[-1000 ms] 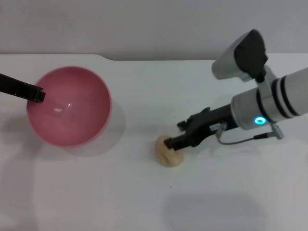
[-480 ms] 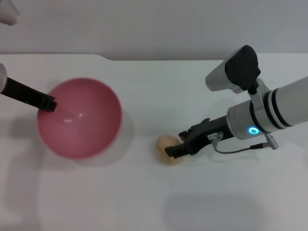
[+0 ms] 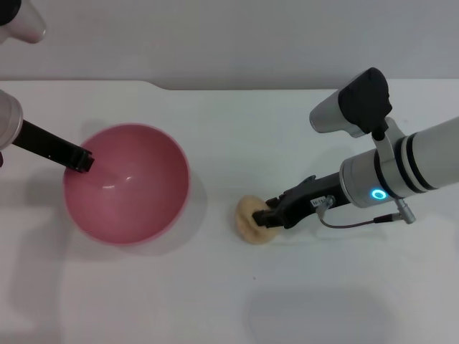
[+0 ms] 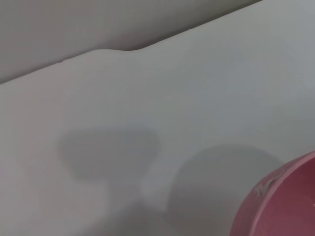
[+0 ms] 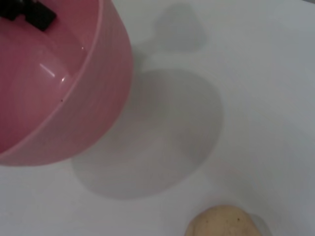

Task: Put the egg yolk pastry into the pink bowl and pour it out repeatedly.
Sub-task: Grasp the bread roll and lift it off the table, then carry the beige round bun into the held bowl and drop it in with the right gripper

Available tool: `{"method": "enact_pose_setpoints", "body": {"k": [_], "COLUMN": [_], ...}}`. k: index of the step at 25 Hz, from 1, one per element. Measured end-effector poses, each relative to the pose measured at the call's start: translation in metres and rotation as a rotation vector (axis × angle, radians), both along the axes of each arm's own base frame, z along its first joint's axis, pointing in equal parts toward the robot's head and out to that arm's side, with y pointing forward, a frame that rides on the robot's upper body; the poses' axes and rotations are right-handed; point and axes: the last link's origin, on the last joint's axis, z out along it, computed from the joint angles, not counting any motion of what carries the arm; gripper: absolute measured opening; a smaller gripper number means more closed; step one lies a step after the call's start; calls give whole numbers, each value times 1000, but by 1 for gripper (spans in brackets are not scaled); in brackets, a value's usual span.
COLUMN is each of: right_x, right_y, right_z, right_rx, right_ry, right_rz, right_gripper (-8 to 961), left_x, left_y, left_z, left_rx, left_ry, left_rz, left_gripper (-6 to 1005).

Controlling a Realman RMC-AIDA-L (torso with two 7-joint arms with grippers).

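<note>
The pink bowl (image 3: 128,184) hangs a little above the white table at the left, casting a shadow beneath it. My left gripper (image 3: 81,159) is shut on its left rim, one black finger inside. The bowl's inside is bare. It also shows in the left wrist view as the bowl's outer wall (image 4: 283,204) and in the right wrist view as the pink bowl (image 5: 54,83). The egg yolk pastry (image 3: 249,217) lies on the table at the middle right, and the pastry (image 5: 224,223) is seen again from the right wrist. My right gripper (image 3: 265,215) is closing on its right side.
The white table (image 3: 215,287) ends at a far edge with a notch near the back left (image 3: 161,86). Only the bowl, the pastry and the two arms are on or over it.
The left arm has carried the bowl to the right, toward the pastry. The right gripper's fingers have drawn together on the pastry, which has shifted slightly.
</note>
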Motion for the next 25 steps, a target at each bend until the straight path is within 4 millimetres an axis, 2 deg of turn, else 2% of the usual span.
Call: {"method": "enact_pose_setpoints", "body": {"k": [4, 7, 14, 17, 21, 25], "right_x": [0, 1, 12, 12, 1, -18], "right_y": [-1, -1, -3, -8, -18, -27], "right_z": [5, 16, 60, 85, 123, 139], "right_rx": [-15, -24, -5, 20, 68, 79], "right_ry": [29, 72, 196, 245, 277, 263], "right_rz": [-25, -47, -69, -51, 42, 144], "right_gripper": [302, 287, 253, 229, 198, 167], "left_x": [0, 0, 0, 3, 15, 35], "left_y": [-1, -1, -2, -3, -5, -4], "left_z": [-2, -3, -9, -20, -44, -65], "left_rx": [-8, -8, -28, -69, -149, -205], "left_ry": [1, 0, 8, 20, 59, 100], "left_rz": [3, 5, 3, -4, -42, -82], "left_gripper": [0, 0, 0, 0, 0, -1]}}
